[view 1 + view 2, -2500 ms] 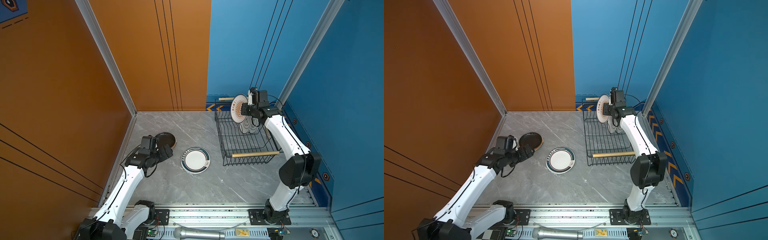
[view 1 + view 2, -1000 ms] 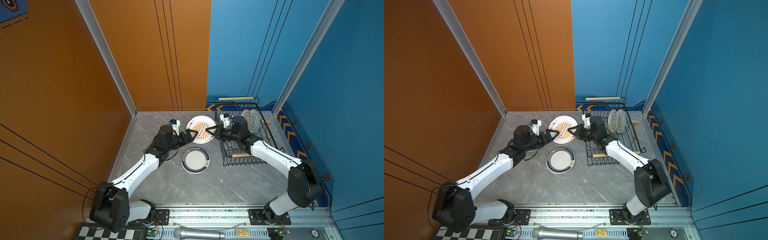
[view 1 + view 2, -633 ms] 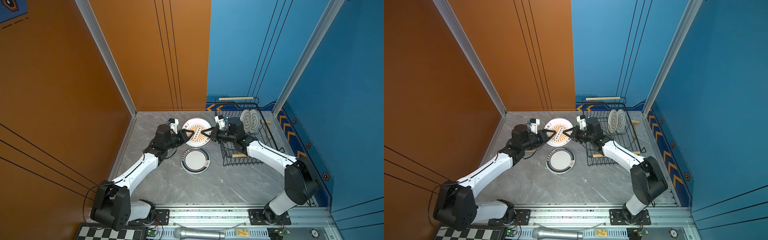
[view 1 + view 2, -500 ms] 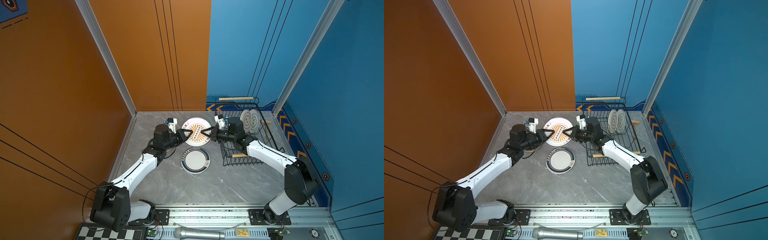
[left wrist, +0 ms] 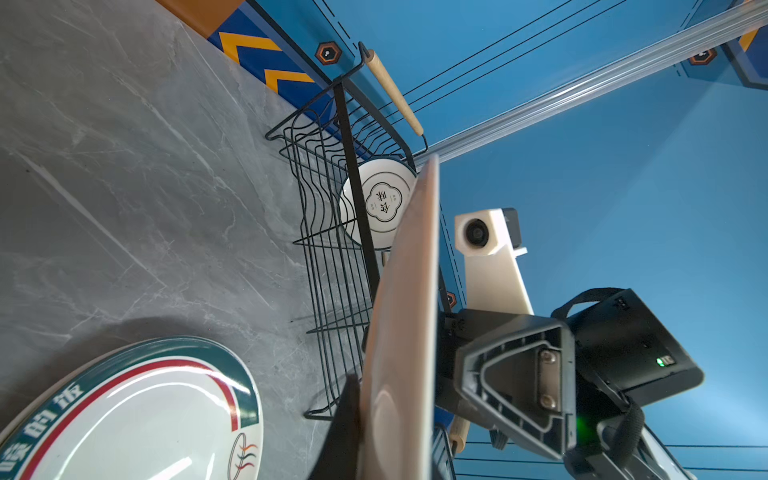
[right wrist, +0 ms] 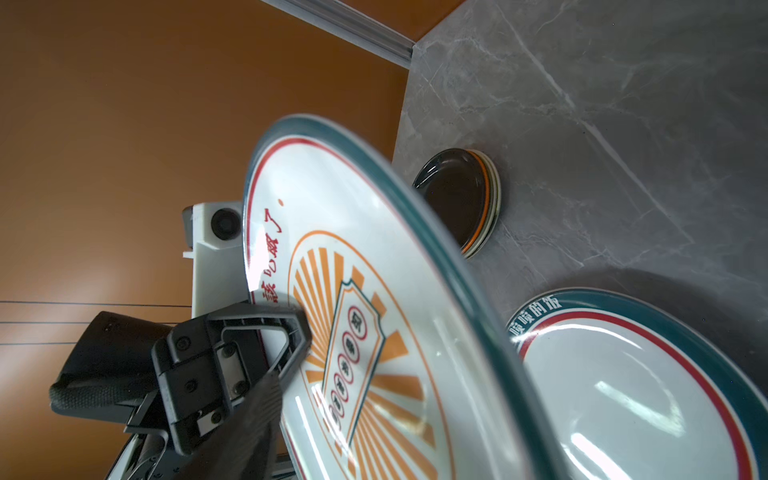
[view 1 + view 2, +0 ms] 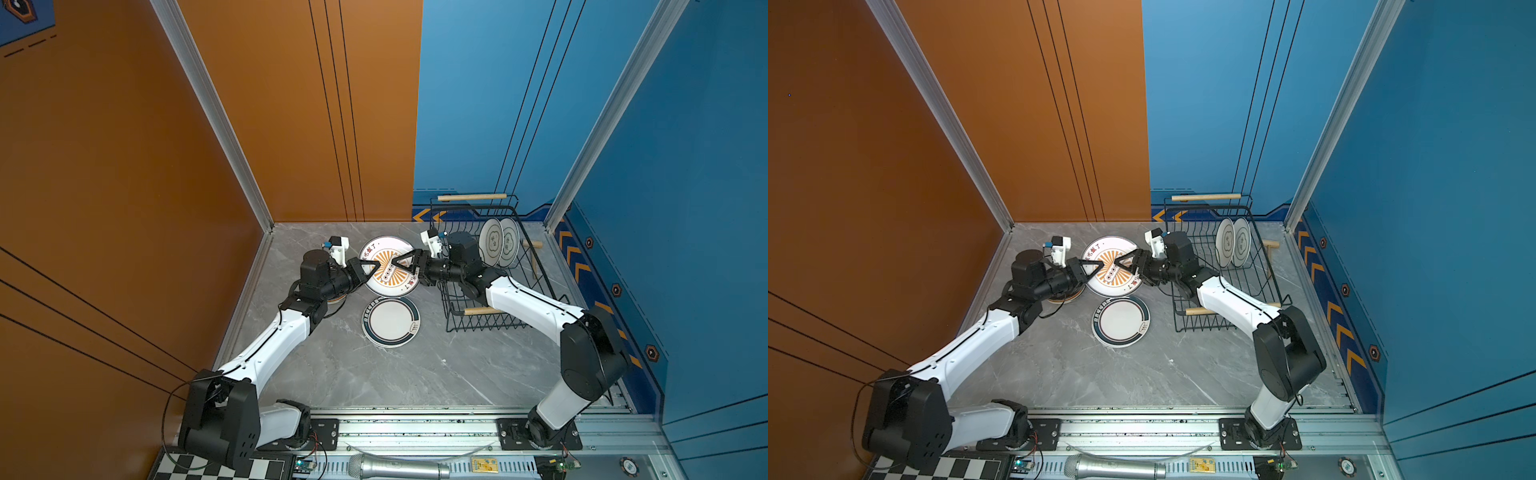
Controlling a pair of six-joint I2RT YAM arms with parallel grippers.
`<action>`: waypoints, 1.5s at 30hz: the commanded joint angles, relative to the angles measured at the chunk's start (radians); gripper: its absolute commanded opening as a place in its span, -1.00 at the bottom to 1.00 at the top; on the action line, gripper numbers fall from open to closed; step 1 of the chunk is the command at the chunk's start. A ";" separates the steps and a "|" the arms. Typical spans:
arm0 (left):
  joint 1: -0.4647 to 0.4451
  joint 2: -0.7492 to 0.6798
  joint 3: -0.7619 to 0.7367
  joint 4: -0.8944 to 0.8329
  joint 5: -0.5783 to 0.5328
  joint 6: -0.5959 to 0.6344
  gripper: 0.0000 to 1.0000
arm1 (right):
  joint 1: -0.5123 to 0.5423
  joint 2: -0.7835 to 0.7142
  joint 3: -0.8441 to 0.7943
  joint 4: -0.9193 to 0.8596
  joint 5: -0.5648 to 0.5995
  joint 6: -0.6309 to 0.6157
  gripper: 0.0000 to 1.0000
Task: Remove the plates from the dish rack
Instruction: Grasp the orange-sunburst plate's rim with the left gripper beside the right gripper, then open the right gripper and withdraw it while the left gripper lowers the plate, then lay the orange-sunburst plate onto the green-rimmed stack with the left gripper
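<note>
Both arms have been swung inward since the earlier frames: the right arm [image 7: 528,303] away from the far end of the rack [image 7: 486,323], the left arm [image 7: 270,345] away from the small stack [image 6: 461,203] at the left. They are now stretched towards each other well above the middle of the table [image 7: 374,374].

The sunburst plate [image 7: 390,284] has been carried out of the rack and is held tilted in the air, just beyond the flat plate [image 7: 390,322].

A handover is judged nearly done. The left gripper [image 7: 371,266] has been pinched shut on the plate's left rim. The right gripper [image 7: 401,262] has been spread, and one finger is seen standing clear of the plate in the left wrist view.

The plate's weight is thus judged to be borne by the left arm alone, so the right arm is freed for the two plates [image 7: 492,248] left upright at the rack's far right.
</note>
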 commanded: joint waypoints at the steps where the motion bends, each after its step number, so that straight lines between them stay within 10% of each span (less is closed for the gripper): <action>1: 0.037 -0.055 -0.004 -0.093 0.032 0.034 -1.00 | -0.020 -0.011 0.080 -0.071 -0.008 -0.075 0.60; 4: 0.068 -0.086 0.016 -0.233 0.011 0.068 -1.00 | -0.030 -0.024 0.179 -0.344 0.069 -0.248 1.00; 9: 0.080 -0.106 0.068 -0.549 -0.097 0.177 -1.00 | -0.001 -0.038 0.406 -0.886 0.511 -0.574 1.00; 17: 0.060 -0.088 0.028 -0.711 -0.258 0.236 -1.00 | -0.024 -0.132 0.398 -1.063 0.932 -0.612 1.00; 45: -0.089 0.084 0.015 -0.684 -0.330 0.220 -0.93 | -0.093 -0.208 0.297 -1.062 0.853 -0.635 1.00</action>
